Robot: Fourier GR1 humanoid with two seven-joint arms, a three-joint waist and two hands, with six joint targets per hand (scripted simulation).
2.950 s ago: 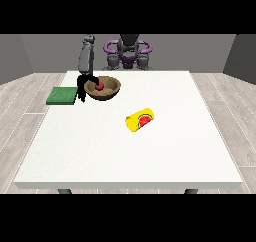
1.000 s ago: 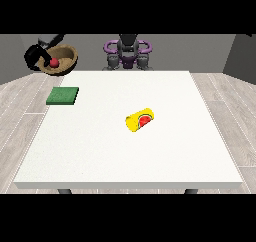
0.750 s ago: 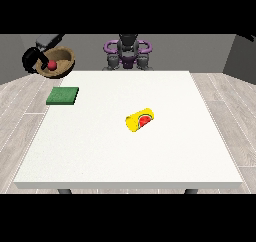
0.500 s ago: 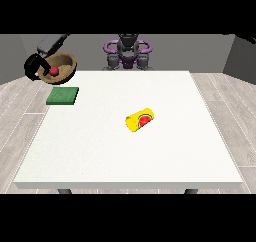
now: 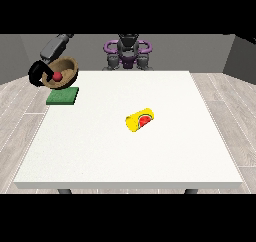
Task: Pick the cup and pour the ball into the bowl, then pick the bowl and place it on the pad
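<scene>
Hand at the view's left (image 5: pixel 37 74) grips the bowl (image 5: pixel 62 72), ball (image 5: pixel 57 76) inside, held tilted just above the green pad (image 5: pixel 63 95). Pour done; cup (image 5: pixel 140 120) lies mid-table. Only set-down left.

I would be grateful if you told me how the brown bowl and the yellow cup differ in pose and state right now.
The brown wooden bowl is held off the table by the black hand at the view's left, above the green pad; the yellow cup lies on its side on the white table, untouched. The bowl is tilted, its opening towards the camera, with the red ball inside; the cup holds no ball.
</scene>
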